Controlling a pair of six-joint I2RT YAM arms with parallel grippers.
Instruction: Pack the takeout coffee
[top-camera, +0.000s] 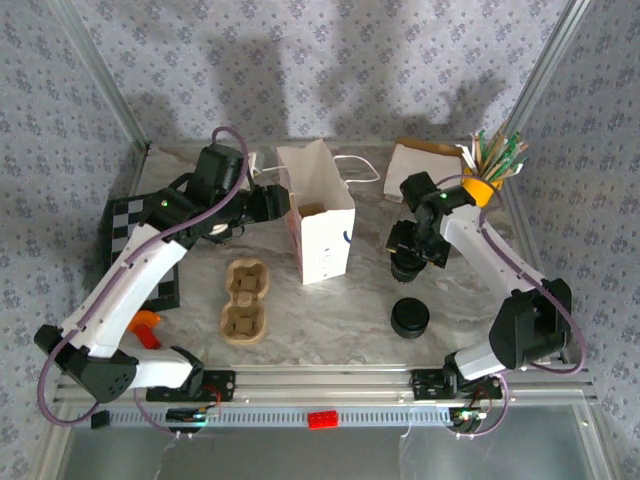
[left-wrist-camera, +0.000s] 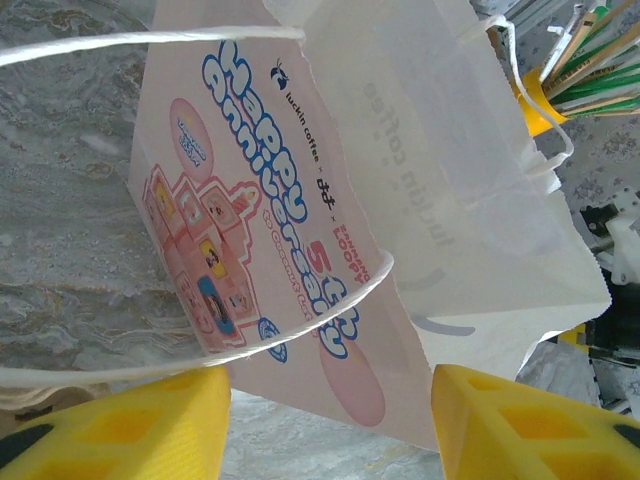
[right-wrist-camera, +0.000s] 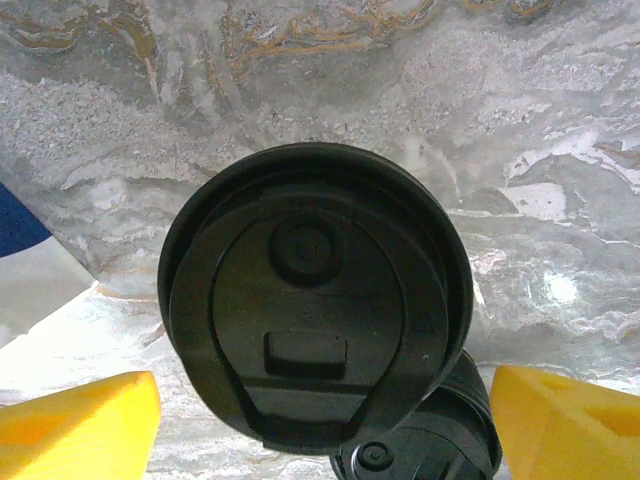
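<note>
A black round lid (right-wrist-camera: 315, 300) sits on a cup directly below my right gripper (right-wrist-camera: 320, 425), whose yellow fingers (right-wrist-camera: 80, 420) stand wide apart on either side without touching it. A second black lidded cup (right-wrist-camera: 435, 450) peeks out behind it. From above, both black tops show: one under the right gripper (top-camera: 408, 262) and one nearer the front (top-camera: 410, 318). The cup walls are black. My left gripper (top-camera: 272, 200) is open at the left side of the white paper bag (top-camera: 322, 230); its printed face (left-wrist-camera: 290, 200) is just ahead of the open fingers (left-wrist-camera: 120, 430).
The brown pulp carrier (top-camera: 245, 300) lies left of the bag. A yellow holder of stirrers (top-camera: 490, 172) stands at the back right beside a flat white packet (top-camera: 420, 157). A checkerboard (top-camera: 125, 225) and an orange object (top-camera: 147, 325) lie at the left.
</note>
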